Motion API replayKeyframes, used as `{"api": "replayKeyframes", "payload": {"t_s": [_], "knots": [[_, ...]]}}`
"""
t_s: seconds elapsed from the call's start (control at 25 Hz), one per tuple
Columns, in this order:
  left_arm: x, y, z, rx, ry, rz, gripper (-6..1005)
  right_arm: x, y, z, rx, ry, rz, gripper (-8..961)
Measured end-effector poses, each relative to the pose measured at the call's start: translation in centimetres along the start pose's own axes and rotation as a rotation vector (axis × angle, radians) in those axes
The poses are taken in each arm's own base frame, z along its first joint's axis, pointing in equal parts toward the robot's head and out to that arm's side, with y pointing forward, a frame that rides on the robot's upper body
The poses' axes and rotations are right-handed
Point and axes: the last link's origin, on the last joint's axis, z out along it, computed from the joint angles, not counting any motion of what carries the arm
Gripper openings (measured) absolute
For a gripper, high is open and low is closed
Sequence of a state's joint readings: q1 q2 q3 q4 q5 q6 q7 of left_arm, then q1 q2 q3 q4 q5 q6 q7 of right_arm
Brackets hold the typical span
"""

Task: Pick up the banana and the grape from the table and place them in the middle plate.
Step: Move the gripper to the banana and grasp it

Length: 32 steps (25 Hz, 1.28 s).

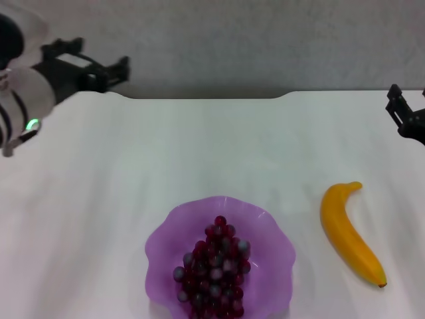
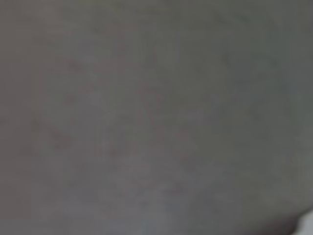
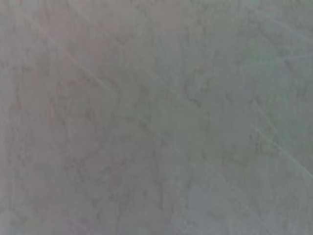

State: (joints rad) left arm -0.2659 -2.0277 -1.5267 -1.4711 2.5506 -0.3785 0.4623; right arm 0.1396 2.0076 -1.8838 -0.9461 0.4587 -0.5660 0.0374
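Glossy dark-red grape bunch fills the purple scalloped middle plate at lower centre; the yellow-orange banana lies on the white table at right. Left gripper at upper left and right gripper at the right edge: the left is open, the right part open.

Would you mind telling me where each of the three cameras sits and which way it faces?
Head view: on the robot's head, looking forward and down at the table; the plate holds the grapes, the banana lies to its right. The left hand shows at the far left, the right hand at the right edge.
Left wrist view: on the left wrist; only a blurred grey surface, no hand.
Right wrist view: on the right wrist; a mottled pale grey surface, no hand.
Shared: the wrist views show no fruit or plate.
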Motion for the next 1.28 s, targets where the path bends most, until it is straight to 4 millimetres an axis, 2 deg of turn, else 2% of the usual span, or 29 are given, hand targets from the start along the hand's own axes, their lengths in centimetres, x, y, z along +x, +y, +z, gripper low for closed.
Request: {"api": "replayKeyframes", "payload": {"t_s": [0.24,0.36,0.4,0.56,0.8,0.88,1.28], "knots": [[-3.2,-3.5,0.1,0.155,0.027,-0.026,872,0.2,-0.1,0.0,0.006,0.009,0.005,654],[-4.2,-4.4,-0.4,0.199,0.035,-0.036,872,0.5,-0.3,0.0,0.012,0.030,0.007,654],[-5.1,-5.6,-1.1,0.242,0.027,-0.053,872,0.6,-0.5,0.0,0.018,0.040,0.008,654],[-6.2,-7.2,-2.0,0.289,0.005,-0.082,872,1.0,-1.3,0.1,0.052,0.092,0.026,654],[-6.5,-7.6,-2.9,0.300,-0.008,-0.091,872,2.0,-2.7,0.3,0.118,0.245,0.115,654],[-6.4,-7.6,-2.9,0.296,-0.011,-0.090,872,2.0,-2.6,0.4,0.115,0.292,0.124,654],[-6.2,-7.3,-3.0,0.276,-0.027,-0.090,871,1.2,0.7,1.0,0.013,0.519,0.142,652]]}}
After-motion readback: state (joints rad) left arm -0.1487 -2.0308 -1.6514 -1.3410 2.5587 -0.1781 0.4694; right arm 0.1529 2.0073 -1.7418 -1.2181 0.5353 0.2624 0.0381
